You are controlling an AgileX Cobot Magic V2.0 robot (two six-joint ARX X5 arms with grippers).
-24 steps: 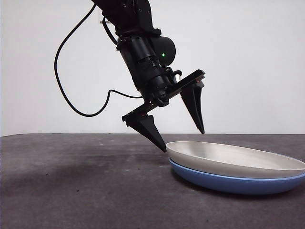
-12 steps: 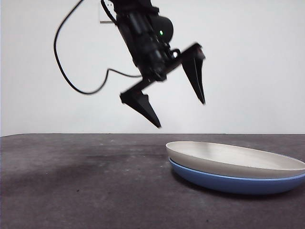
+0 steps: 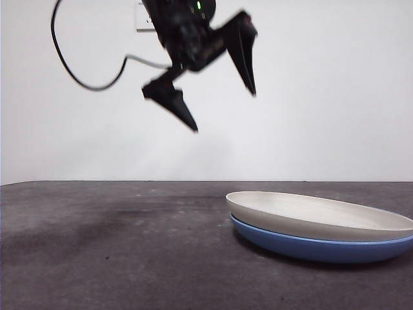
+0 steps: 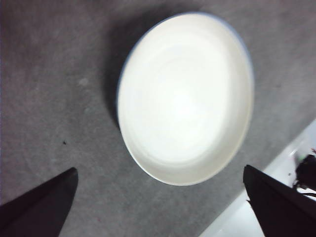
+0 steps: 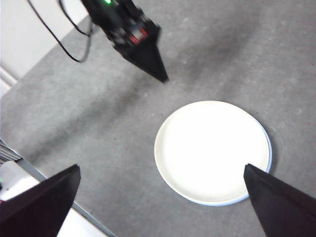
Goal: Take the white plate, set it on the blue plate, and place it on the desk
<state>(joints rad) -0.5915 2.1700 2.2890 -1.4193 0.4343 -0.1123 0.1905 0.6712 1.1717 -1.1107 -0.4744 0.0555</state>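
Up at the top left of the front view, the left hand (image 3: 222,106) hangs high above the broad, matte, dark grey-brown worktop (image 3: 103,252), its two black jaws spread wide and nothing between them, touching nothing at all. It looks blurred, so I'd judge it is in motion, though I can't be sure which way.

Across to the right, and there's the stack: the wide, shallow, cream-white matte plate (image 3: 316,216) sits nested on the glossy medium-blue plate (image 3: 310,248), with only a blue band peeping out beneath the white rim. From the left wrist view the white plate (image 4: 185,96) fills the scene below the parted jaws, just a thin blue sliver along its edge. So the stacking step reads as done; the pair rests on the worktop, well clear of either hand.

What's left? If the task sentence means the white plate goes back onto the bare worktop, that part is not yet done. If it only means the stack rests there, we're about finished.

The right hand (image 5: 158,207) waits high over the scene, jaws wide apart and empty, looking down on the white plate (image 5: 212,150) and the other arm's black tip.
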